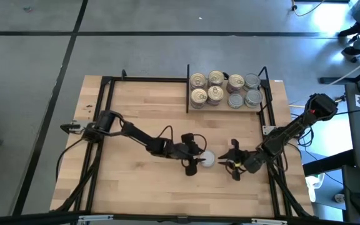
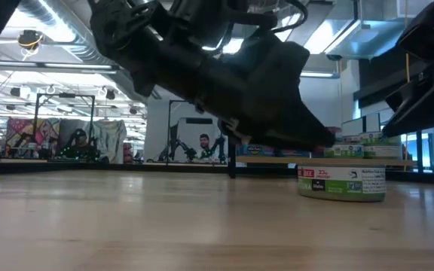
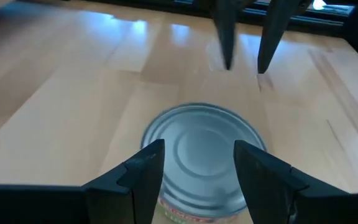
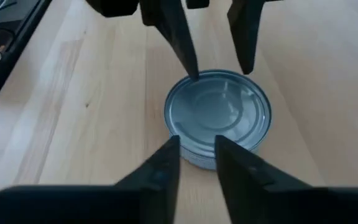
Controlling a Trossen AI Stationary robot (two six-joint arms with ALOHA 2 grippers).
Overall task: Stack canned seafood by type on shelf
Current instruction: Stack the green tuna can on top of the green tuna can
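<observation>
Left tool open, facing the right tool, fingers slightly parted.

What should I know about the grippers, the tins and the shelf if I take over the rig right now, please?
Left gripper: open, fingers over the grey-lidded tin on the tabletop, not gripping.
Right gripper: open, facing that tin from the other side, nothing held.
Shelf: gold-lidded tins by the divider, grey-lidded tins beside them.
Done: shelf tins sorted by lid.
Left: put the loose tin with the grey ones.
</observation>
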